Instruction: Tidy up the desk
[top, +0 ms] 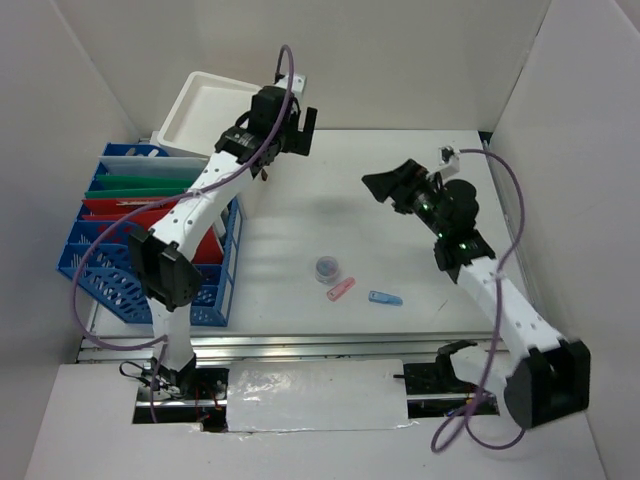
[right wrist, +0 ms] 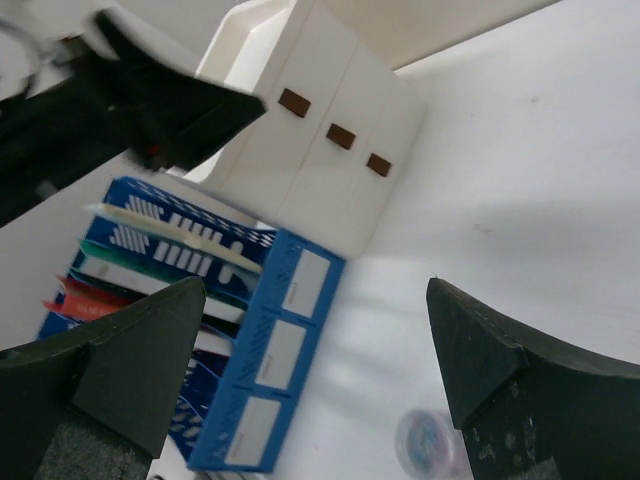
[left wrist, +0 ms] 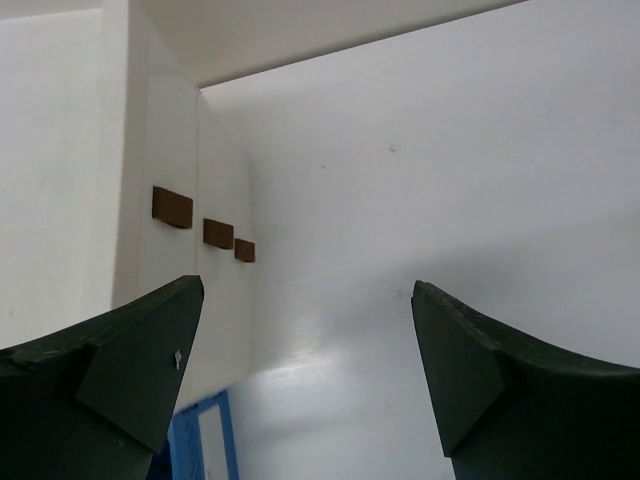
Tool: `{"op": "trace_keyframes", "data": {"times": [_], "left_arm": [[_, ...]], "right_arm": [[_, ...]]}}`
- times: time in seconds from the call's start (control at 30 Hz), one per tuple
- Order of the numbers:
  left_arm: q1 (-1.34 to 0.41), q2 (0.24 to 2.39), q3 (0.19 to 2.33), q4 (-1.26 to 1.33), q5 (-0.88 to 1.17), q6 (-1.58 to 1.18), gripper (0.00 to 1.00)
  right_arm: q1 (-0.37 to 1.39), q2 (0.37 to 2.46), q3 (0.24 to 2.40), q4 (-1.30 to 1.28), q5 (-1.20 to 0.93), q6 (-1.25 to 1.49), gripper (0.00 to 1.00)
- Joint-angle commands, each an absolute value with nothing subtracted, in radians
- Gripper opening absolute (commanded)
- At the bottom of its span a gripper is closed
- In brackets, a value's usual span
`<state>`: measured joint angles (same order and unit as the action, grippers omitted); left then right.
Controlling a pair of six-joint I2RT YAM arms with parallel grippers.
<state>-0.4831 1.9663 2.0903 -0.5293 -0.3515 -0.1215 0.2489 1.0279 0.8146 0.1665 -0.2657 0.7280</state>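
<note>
The white desk [top: 300, 215] carries a small round clear container [top: 327, 267], a pink clip [top: 341, 290] and a blue clip [top: 385, 298] near its front middle. My left gripper [top: 293, 140] hangs open and empty at the back, just right of the white box with brown knobs [top: 210, 110]. In the left wrist view my left gripper [left wrist: 306, 288] frames bare desk [left wrist: 400, 230], with the box [left wrist: 190, 210] at its left. My right gripper [top: 392, 178] is open and empty above the desk's right middle. In the right wrist view my right gripper [right wrist: 315, 288] frames part of a blue file rack.
A blue file rack [top: 150, 240] with green, red and white folders stands at the left edge, in front of the white box. The right wrist view shows the rack [right wrist: 270, 360], the box [right wrist: 320, 140] and the left arm [right wrist: 150, 100]. White walls enclose the desk.
</note>
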Motion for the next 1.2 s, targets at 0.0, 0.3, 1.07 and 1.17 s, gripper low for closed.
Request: {"op": "trace_keyframes", "data": {"times": [0.0, 0.3, 1.07, 1.17], "left_arm": [[-0.511, 1.833, 2.146, -0.644, -0.388, -0.262, 0.99], [-0.518, 1.370, 1.781, -0.707, -0.410, -0.379, 0.99], [-0.419, 0.858, 1.163, -0.476, -0.336, -0.318, 1.00], [-0.417, 0.851, 1.151, -0.463, -0.290, -0.310, 1.00]], "right_arm": [[0.250, 1.231, 0.795, 0.537, -0.332, 0.895, 0.99], [0.321, 2.026, 1.202, 1.037, -0.503, 1.319, 1.00], [0.508, 2.674, 2.080, 0.624, -0.348, 1.354, 0.91], [0.509, 2.692, 2.072, 0.687, -0.328, 1.377, 0.87]]}}
